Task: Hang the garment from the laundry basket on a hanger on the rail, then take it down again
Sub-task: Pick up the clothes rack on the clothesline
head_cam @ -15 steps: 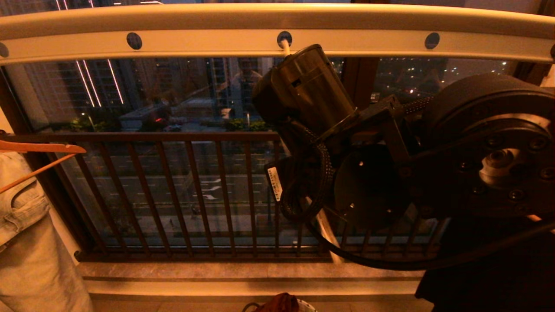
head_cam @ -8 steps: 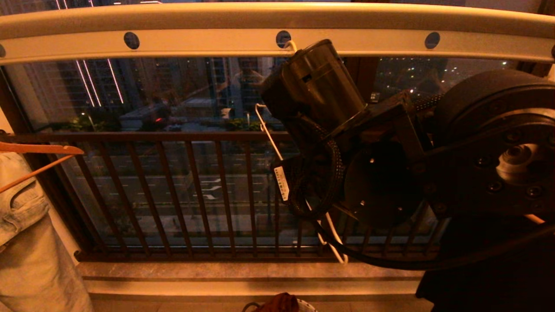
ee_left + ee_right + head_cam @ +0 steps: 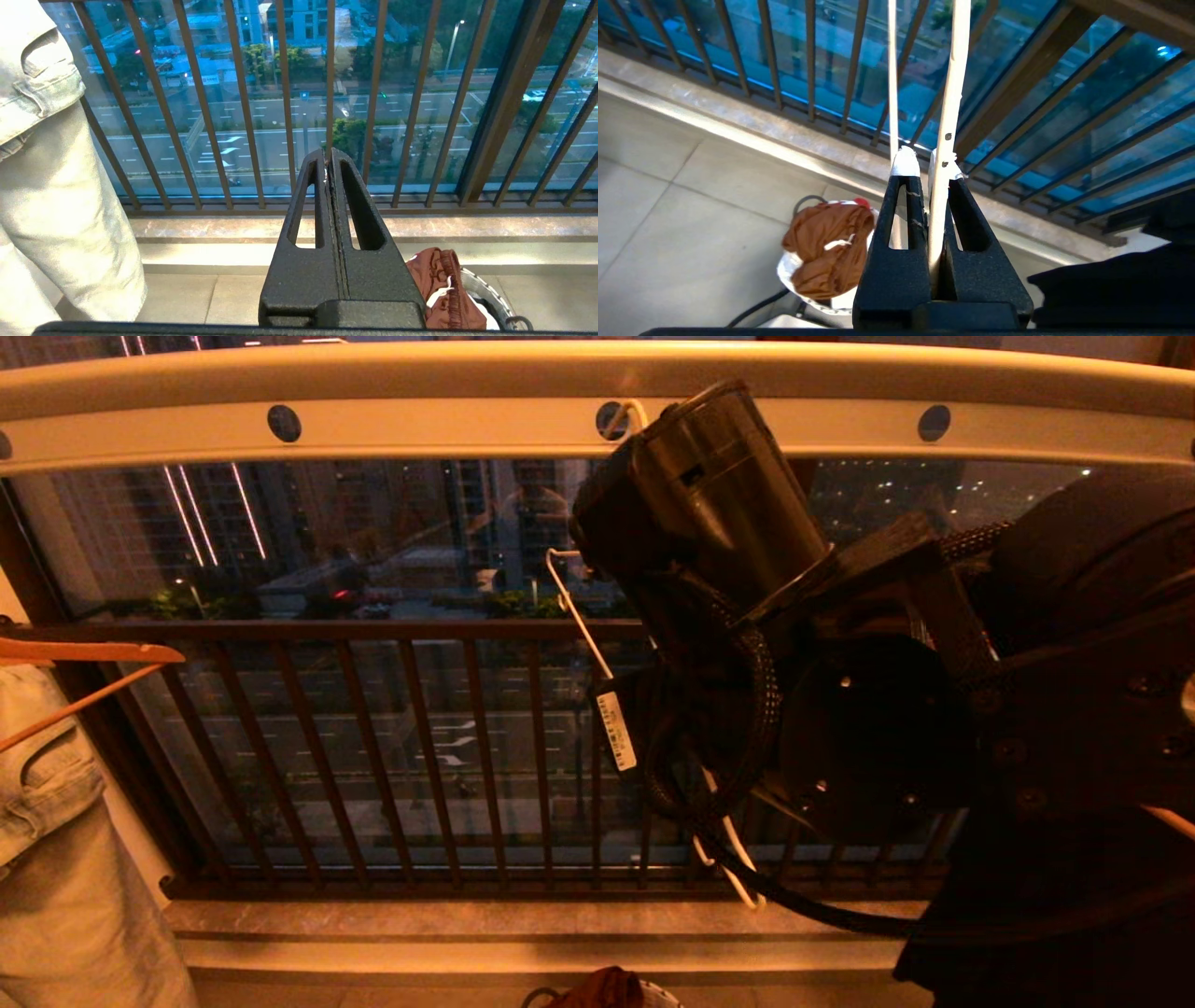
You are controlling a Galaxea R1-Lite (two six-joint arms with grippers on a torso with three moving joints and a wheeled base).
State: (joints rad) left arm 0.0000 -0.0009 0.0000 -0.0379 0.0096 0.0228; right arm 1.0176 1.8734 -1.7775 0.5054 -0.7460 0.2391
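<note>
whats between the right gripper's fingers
A bar of the white wire hanger sits between the right gripper fingers, shown in the right wrist view.

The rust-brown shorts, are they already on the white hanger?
No, the shorts lie bunched in the laundry basket, while the right tool holds the hanger bare.

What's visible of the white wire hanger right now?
The hanger is thin white wire, bare, with no garment on it. Its hook sits at a dark round hole in the rail; whether it is seated or clear I cannot tell. In the head view it hangs tilted, one corner high, the other low near the sill, much of it hidden by the arm. The right gripper is shut on one wire; a second runs alongside.
</note>
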